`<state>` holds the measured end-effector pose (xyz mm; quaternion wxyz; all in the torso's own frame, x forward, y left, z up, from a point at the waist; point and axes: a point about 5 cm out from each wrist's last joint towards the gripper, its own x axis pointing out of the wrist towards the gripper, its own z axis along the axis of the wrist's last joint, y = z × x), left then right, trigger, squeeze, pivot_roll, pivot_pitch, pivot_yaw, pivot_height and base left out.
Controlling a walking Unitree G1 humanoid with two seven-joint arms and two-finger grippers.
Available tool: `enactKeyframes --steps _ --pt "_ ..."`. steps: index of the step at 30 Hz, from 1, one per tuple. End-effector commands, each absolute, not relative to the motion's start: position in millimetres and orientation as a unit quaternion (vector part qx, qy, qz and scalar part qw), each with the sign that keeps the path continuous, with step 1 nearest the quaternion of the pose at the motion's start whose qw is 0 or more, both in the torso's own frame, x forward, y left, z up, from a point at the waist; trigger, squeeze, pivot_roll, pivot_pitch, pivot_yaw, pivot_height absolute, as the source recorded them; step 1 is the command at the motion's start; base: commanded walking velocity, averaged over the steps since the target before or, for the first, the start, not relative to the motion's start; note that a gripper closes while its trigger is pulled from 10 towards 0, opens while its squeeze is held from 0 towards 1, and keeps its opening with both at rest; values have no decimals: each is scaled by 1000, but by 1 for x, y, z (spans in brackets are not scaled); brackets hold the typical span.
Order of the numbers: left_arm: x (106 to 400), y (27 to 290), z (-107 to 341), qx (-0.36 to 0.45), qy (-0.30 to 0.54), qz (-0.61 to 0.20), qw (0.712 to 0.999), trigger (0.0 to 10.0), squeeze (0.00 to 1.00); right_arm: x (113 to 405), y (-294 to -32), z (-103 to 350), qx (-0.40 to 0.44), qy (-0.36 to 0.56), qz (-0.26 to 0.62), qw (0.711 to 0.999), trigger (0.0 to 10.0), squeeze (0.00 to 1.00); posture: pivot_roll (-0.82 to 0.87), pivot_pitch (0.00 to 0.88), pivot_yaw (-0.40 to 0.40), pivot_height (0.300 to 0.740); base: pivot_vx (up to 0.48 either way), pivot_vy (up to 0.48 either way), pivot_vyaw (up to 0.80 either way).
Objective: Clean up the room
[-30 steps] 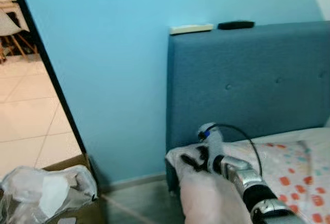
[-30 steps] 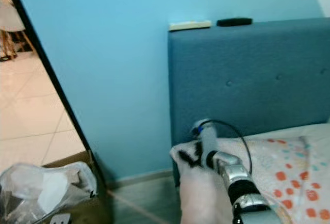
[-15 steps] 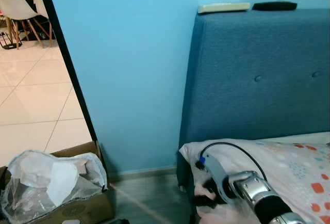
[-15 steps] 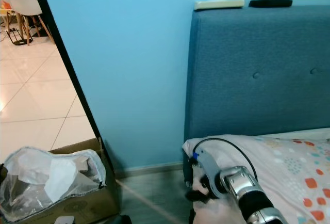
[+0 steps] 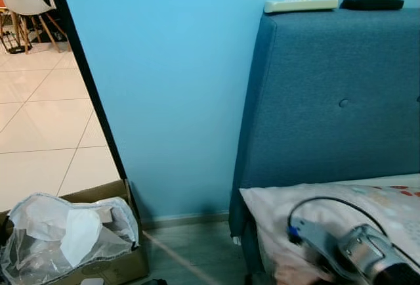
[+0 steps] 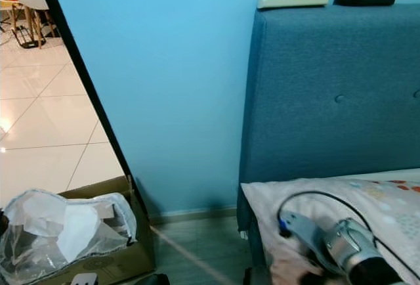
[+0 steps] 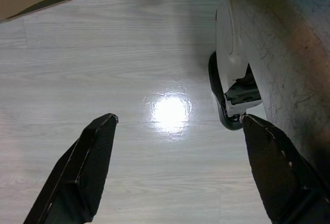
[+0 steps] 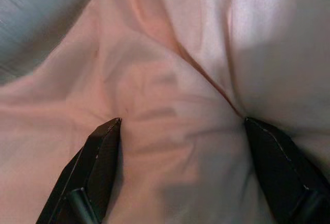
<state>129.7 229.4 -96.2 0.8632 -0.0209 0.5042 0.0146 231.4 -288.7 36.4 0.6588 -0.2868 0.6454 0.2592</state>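
Pink cloth (image 8: 170, 131) lies directly under and between the right gripper (image 8: 180, 162), whose two black fingers (image 8: 95, 170) are spread wide, their tips pressed against its folds without clamping it. This is at the bed's (image 6: 394, 199) near corner, where the silver forearm (image 6: 348, 245) reaches over the patterned sheet. Behind stands the blue headboard (image 5: 335, 94), with a white remote (image 5: 300, 4) and a black remote (image 5: 371, 2) on top. The left gripper (image 7: 175, 146) hangs wide open and empty over pale wood floor (image 7: 103, 64). Off to the gripper's left, a cardboard box (image 5: 108, 268) holds crumpled plastic (image 5: 65, 232) beside the doorway.
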Motion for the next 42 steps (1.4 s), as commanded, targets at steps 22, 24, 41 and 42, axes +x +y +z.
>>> enactKeyframes --steps 22,24,41,42 --pt "112 256 -93 -21 511 9 859 10000 0 238 -315 52 -419 625 143 643 10000 0 -70 49 -13 596 0 0 0" --pt "107 260 -93 -20 513 10 858 10000 0 243 -287 48 -354 591 219 691 10000 0 -71 43 -11 596 0 0 0" --pt "115 235 -98 -37 508 -1 860 10000 0 290 -219 131 -188 234 378 876 10000 0 -84 2 -16 596 0 0 0" --pt "118 230 -99 -39 505 2 862 10000 0 308 -218 139 -108 199 322 919 10000 0 -95 0 -17 601 0 0 0"
